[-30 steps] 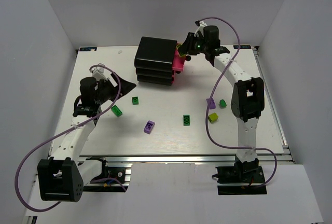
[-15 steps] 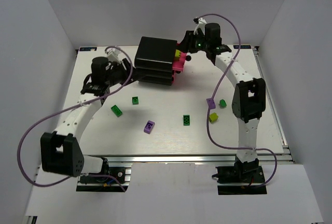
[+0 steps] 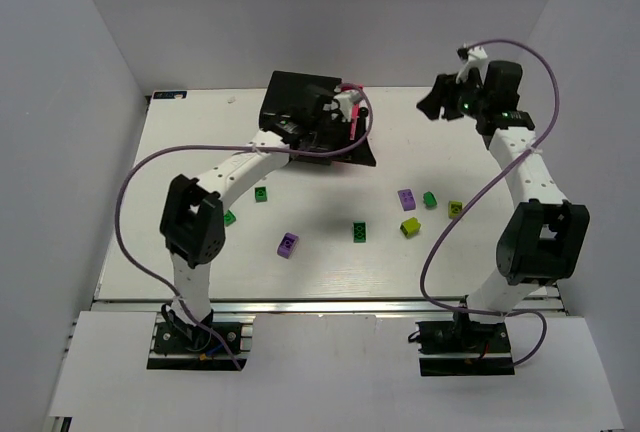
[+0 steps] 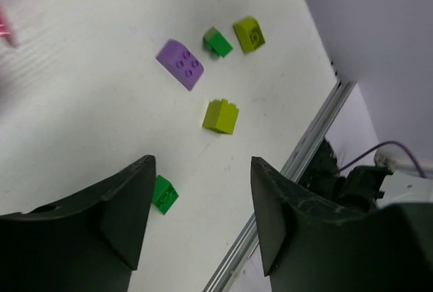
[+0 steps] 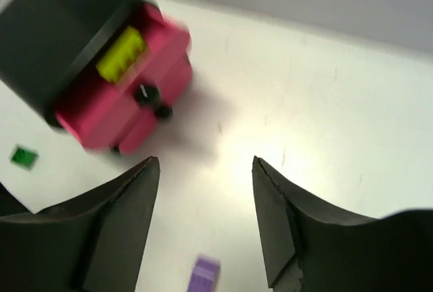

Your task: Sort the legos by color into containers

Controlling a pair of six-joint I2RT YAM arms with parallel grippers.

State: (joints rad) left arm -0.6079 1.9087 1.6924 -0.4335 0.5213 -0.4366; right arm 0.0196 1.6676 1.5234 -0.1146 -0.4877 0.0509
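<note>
The black cabinet (image 3: 295, 102) stands at the back, and my left arm hides much of its pink drawers (image 3: 352, 120). In the right wrist view the top drawer (image 5: 125, 92) is pulled out with a lime brick (image 5: 122, 52) inside. Loose legos lie on the table: green (image 3: 261, 193), green (image 3: 229, 217), purple (image 3: 288, 244), green (image 3: 360, 231), purple (image 3: 407, 198), lime (image 3: 410, 226). My left gripper (image 3: 362, 155) is open and empty just right of the cabinet front. My right gripper (image 3: 434, 107) is open and empty, raised at the back right.
A small green brick (image 3: 429, 199) and a lime-yellow one (image 3: 455, 208) lie by the right arm. White walls enclose the table on three sides. The aluminium rail (image 4: 284, 190) runs along the near edge. Purple cables loop off both arms.
My left arm swung from the table's left side across to the cabinet's right front. My right gripper let go of the lime brick in the top drawer and pulled back to the right, jaws wider.
</note>
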